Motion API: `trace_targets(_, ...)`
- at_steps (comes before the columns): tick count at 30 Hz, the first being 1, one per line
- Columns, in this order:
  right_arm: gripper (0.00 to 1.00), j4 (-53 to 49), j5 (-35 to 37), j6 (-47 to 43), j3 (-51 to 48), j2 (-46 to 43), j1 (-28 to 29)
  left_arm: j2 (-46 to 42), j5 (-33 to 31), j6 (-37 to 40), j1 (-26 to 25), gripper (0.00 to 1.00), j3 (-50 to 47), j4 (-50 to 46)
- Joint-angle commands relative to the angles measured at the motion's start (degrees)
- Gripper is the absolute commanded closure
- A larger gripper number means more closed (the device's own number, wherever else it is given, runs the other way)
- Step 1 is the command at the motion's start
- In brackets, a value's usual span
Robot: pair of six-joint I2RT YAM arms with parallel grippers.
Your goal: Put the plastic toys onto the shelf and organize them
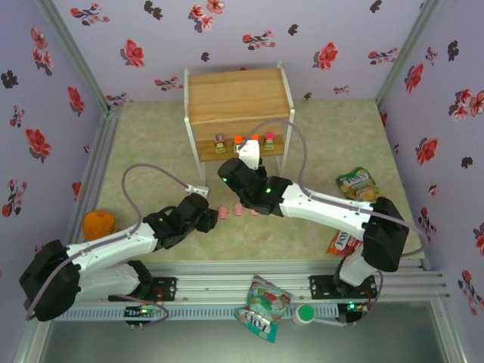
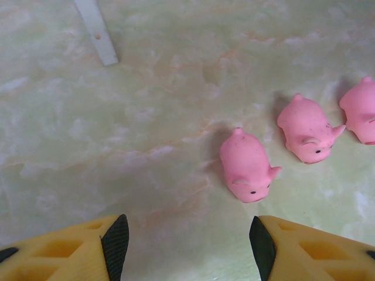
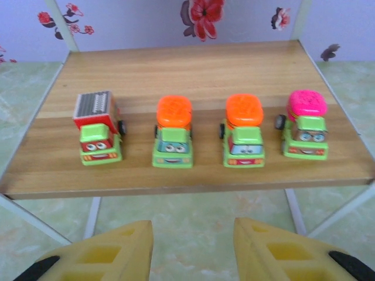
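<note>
Several small trucks stand in a row on the shelf's lower board [image 3: 193, 175]: a grey-topped red one [image 3: 98, 126], two orange-topped ones [image 3: 173, 132] [image 3: 244, 130] and a pink-topped one [image 3: 306, 124]. My right gripper [image 3: 193, 246] hovers just in front of that board, open, with nothing between its fingers. Three pink pigs [image 2: 246, 167] [image 2: 307, 129] [image 2: 360, 111] lie on the floor in a row. My left gripper [image 2: 187, 246] is open just short of the nearest pig and a little left of it. From above, the shelf [image 1: 238, 98] stands at the back centre, and the pigs [image 1: 239, 209] lie between the two arms.
An orange round object [image 1: 98, 224] sits at the left. Snack bags lie at the right [image 1: 358, 184] [image 1: 342, 243] and on the front rail [image 1: 265, 306]. A white shelf leg [image 2: 96, 32] stands ahead-left of my left gripper. Walls close in on three sides.
</note>
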Motion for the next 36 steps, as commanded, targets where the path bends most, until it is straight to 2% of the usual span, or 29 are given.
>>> trace_targets(1,0.59,-3.04,2.65,3.4,-3.16,-3.0,0.3,1.93,3.44,1.65,0.32,0.38,0.53,2.31)
trace_targets(11,0.58,-7.26,-0.71,11.38,-14.12,-7.64,-0.68,3.3,6.3,2.28,0.22,0.38,0.8,3.88)
trace_targets(22,0.58,-11.37,-3.68,15.85,-23.41,-15.26,-3.28,4.06,8.01,3.08,-0.81,0.38,1.07,5.15)
trace_targets(36,0.58,-9.8,-11.1,18.94,-27.49,-12.6,-8.85,4.41,7.94,3.41,-1.36,0.38,1.33,5.41)
